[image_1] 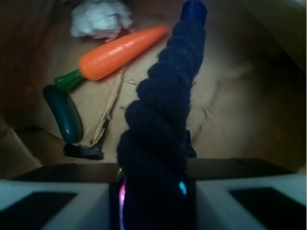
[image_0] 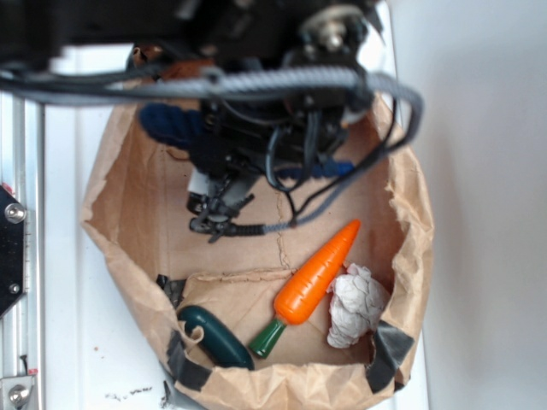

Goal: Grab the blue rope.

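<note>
Now — blue rope in gripper

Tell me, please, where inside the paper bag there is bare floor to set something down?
Bare bag floor lies left of the gripper, and right of the blue rope in the wrist view. The front is crowded: carrot, green toy, crumpled white wad.
</note>
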Available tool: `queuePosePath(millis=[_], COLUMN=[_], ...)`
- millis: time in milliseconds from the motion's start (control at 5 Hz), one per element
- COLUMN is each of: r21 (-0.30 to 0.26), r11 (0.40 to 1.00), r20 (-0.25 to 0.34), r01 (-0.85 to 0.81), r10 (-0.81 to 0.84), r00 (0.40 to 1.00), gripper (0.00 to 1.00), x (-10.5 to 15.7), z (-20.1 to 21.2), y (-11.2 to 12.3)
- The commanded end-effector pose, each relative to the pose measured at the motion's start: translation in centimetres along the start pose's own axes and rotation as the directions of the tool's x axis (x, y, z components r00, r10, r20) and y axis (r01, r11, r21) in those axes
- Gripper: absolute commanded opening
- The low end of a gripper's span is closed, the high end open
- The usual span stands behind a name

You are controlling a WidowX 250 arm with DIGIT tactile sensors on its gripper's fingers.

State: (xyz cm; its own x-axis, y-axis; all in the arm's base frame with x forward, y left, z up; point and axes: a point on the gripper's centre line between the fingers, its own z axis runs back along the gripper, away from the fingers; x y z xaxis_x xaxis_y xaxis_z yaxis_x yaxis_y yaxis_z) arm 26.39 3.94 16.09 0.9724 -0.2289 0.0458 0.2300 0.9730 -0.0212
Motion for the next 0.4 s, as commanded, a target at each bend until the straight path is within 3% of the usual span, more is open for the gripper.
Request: queuePosePath(millis=[0,200], r21=[0.012,-0.034], r11=[0.952,0.923], r20=[0.016,0.051], r01=[-0.306,-0.382], r10=[0.306,0.384], r00=[0.952,0.922], gripper=[0.0,0.0], x=[1.75,1.42], z=[3.35,3.13], y=[-2.08,-2.62])
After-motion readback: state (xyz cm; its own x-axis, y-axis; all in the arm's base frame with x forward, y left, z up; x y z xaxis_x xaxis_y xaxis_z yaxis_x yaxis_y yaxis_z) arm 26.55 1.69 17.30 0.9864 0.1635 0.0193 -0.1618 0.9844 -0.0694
